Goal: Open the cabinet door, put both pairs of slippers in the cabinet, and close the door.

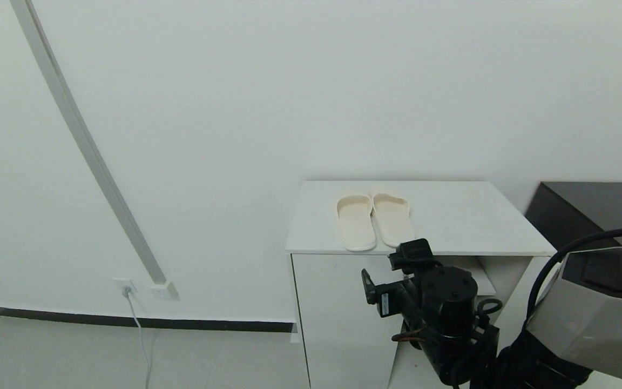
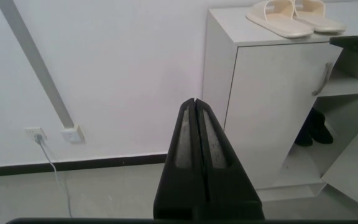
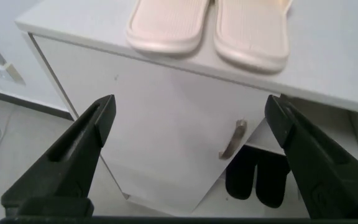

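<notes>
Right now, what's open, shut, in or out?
White boxy cabinet: right side open, left door shut.
Pair of cream open-toed slippers: out, lying on its top.
Pair of black slippers: inside it.
Left gripper fingers: shut, empty.
Right gripper fingers: open, empty.

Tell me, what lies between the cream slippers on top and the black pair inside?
The white cabinet's top board and a white inner shelf, shown in the left wrist view.
</notes>
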Tool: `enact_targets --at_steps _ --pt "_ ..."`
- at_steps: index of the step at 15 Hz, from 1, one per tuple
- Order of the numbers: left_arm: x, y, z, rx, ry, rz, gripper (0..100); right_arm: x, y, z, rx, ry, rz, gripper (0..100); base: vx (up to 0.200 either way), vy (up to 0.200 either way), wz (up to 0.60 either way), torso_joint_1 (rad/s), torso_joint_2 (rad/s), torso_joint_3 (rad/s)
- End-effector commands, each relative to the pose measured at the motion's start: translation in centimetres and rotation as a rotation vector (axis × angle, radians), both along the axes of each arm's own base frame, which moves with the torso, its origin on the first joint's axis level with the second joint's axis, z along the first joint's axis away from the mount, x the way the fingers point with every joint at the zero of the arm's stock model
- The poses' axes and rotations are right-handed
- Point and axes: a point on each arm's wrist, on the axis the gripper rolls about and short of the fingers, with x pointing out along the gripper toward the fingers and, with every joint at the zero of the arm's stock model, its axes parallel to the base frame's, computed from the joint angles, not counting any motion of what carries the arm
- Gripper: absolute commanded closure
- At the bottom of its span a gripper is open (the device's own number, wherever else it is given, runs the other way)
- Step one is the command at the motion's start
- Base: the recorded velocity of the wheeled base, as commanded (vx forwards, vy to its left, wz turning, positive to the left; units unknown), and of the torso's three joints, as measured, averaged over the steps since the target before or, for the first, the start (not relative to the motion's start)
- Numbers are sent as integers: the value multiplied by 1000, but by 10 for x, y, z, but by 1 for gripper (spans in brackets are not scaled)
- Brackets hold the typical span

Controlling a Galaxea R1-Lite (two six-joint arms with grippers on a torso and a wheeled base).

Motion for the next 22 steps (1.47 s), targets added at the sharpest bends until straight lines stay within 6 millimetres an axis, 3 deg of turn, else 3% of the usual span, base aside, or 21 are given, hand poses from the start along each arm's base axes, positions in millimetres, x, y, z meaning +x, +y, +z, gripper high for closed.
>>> enact_targets --at_steps 1,5,9,15,17,22 --pt "0 0 0 2 1 -1 100 0 0 1 1 -5 -1 0 0 0 0 168 -383 -207" --pt "0 0 0 0 0 0 100 4 0 2 -28 -79 -1 0 0 0 0 85 -191 -101" --pt "0 0 0 3 0 0 100 37 4 31 -9 -83 -51 0 0 0 0 0 0 0" --pt "0 0 0 3 1 0 100 41 13 84 69 122 -70 0 0 0 0 0 0 0" --pt "0 0 0 3 1 -1 100 39 14 83 75 145 -71 0 0 0 0 0 0 0" --pt "0 0 0 3 1 -1 100 39 14 70 75 180 -79 0 200 0 0 0 -5 0"
